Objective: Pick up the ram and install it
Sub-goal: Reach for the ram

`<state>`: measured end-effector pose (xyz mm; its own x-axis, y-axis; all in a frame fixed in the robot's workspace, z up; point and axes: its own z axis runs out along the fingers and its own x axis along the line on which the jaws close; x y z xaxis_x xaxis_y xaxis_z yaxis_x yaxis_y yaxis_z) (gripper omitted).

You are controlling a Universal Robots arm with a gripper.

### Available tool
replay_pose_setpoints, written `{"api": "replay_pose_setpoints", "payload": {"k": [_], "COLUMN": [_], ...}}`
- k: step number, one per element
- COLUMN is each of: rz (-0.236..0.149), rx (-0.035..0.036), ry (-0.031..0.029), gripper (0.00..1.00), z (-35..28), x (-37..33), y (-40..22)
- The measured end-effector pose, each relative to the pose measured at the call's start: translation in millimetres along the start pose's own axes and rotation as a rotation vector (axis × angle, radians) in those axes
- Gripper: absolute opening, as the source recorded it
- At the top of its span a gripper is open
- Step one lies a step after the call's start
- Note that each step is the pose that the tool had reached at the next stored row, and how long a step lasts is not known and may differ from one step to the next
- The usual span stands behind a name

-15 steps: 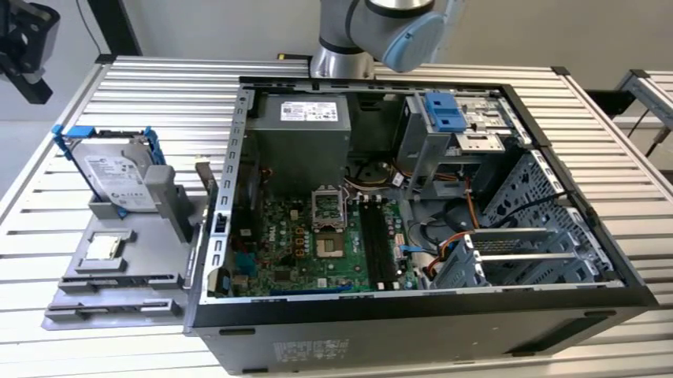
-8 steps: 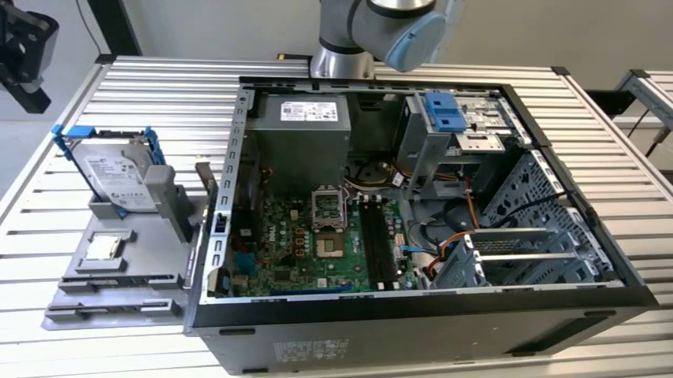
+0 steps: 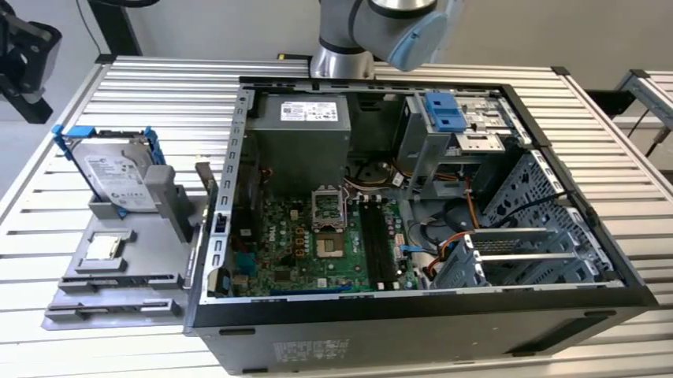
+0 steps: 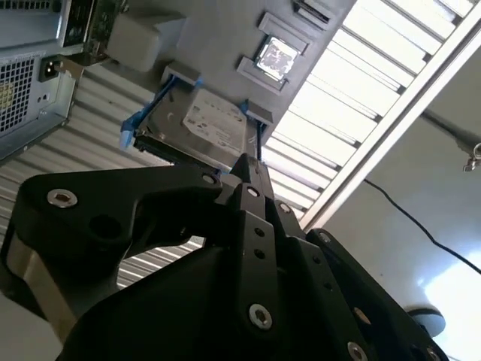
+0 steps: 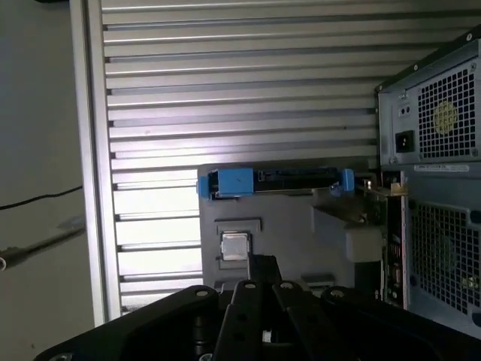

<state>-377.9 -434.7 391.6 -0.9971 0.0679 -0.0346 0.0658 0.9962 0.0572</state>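
Your gripper [image 4: 252,169] is clenched shut on nothing, poised near the hard drive [image 4: 203,128]. The ram [image 3: 204,185] stands upright in the gray holder [image 3: 105,276], beyond the processor from that hard drive.

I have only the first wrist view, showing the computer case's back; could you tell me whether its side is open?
Observer: Yes; in the exterior view the computer case lies open side up, its motherboard exposed.
Operator: Where are its long slots?
Observer: The long black slots lie beside the processor socket, on the exterior view's right of it.
Operator: And the hard drive I see edge-on?
Observer: The hard drive shows its silver face in the second wrist view.
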Motion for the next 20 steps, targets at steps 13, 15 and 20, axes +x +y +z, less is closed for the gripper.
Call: {"api": "replay_pose_setpoints", "payload": {"k": [13, 15, 20], "rz": [0.001, 0.000, -0.009], "rx": [0.0014, 0.0015, 0.0014], "ry": [0.0167, 0.0175, 0.0191], "gripper": [0.00, 0.00, 0.00], "z": [1.8, 2.3, 3.9], "x": [-22.0, -27.3, -34.9], "y": [-46.6, -50.3, -55.8]}}
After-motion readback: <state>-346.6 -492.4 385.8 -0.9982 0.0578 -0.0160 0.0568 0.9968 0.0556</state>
